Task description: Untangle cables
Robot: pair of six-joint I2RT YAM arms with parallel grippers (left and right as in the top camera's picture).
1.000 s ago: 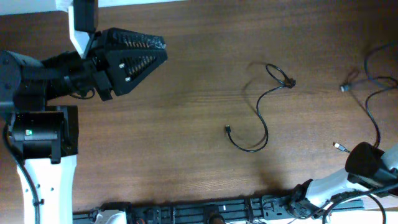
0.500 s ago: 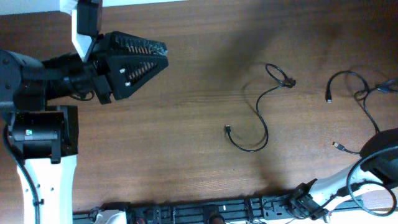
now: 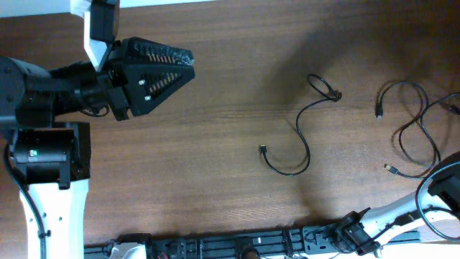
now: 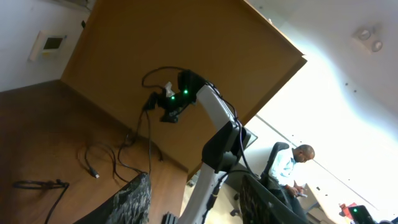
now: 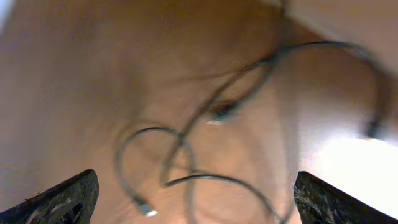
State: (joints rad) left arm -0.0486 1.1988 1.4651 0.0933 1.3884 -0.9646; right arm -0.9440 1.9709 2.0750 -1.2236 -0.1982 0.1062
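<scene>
One thin black cable (image 3: 307, 147) lies in an S-curve at the table's middle, its plug end (image 3: 263, 149) on the left. More cables (image 3: 430, 141) lie in loose overlapping loops at the right edge, with small plugs (image 3: 378, 112) showing. My right gripper (image 5: 199, 208) hangs over those loops (image 5: 211, 177), jaws wide open and empty; the view is blurred. My left gripper (image 3: 191, 62) hovers at the upper left, far from every cable. In the left wrist view its jaws (image 4: 196, 202) stand apart with nothing between them.
The right arm's body (image 3: 445, 188) sits at the lower right corner, over part of the cable loops. The left arm's base (image 3: 47, 155) fills the left side. A black rail (image 3: 237, 244) runs along the front edge. A person (image 4: 289, 165) sits beyond the table.
The right gripper has opened and let the cables go. They now lie in wider loops at the right edge. The right arm has drawn back to the lower right. The left arm barely moved.
</scene>
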